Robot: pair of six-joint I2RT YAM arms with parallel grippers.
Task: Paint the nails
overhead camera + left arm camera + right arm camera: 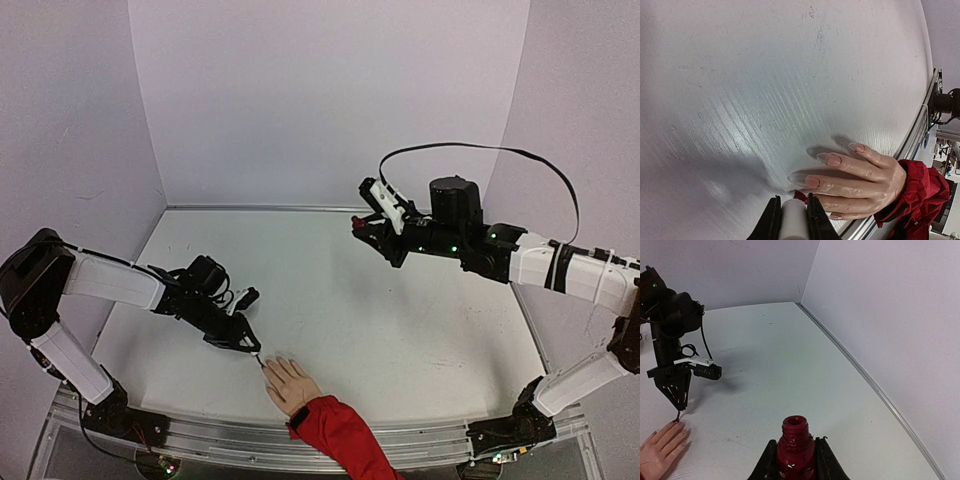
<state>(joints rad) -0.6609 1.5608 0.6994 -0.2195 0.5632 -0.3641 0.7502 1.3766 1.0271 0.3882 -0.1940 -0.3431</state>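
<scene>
The beige mannequin hand (290,383) with a red sleeve (338,432) lies palm down at the table's near edge. In the left wrist view its nails (832,160) are long and mostly pale; one dark red nail (800,196) shows just past my fingers. My left gripper (792,212) is shut on the white brush cap (793,222), and it points down at the fingertips (248,345). My right gripper (796,444) is shut on the open dark-red polish bottle (795,432) and holds it above the table at the right (362,228).
A metal rail (420,440) runs along the table's near edge under the sleeve. White walls close in the back and both sides. The left arm (670,325) stands over the hand in the right wrist view.
</scene>
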